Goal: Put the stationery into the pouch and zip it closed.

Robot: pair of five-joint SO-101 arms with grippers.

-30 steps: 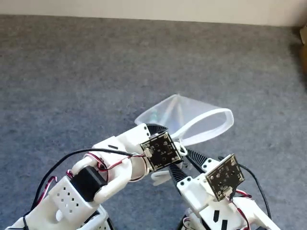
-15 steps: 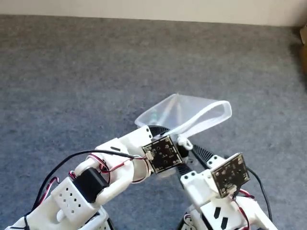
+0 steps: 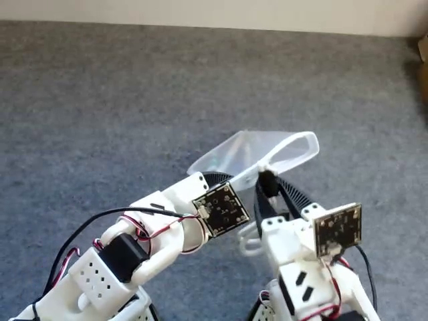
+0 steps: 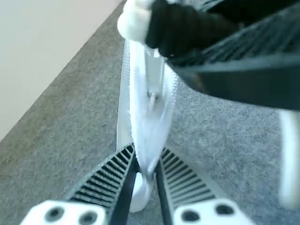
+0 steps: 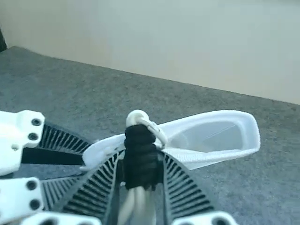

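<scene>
**A:** Where is everything lying now?

**B:** Over the grey carpet, the pouch is sitting in the middle of the high view. Its mouth is gaping as a white loop a little right of centre. I am not managing to tell what is inside.

**A:** And what are the jaws doing?

**B:** The left gripper is pinching the near end of the pouch, with its jaws closed on the fabric. The right gripper is clamping its jaws on the zipper pull, the black cord with the white bead.

**A:** What are you fearing from here?

**B:** I am thinking the thin fabric may slip out of the left jaws if the right gripper pulls hard. Then the whole pouch would follow and the zipper would not close. The soft cord may also slide through the right jaws. Or the zipper may jam where the mouth is bending.
</scene>
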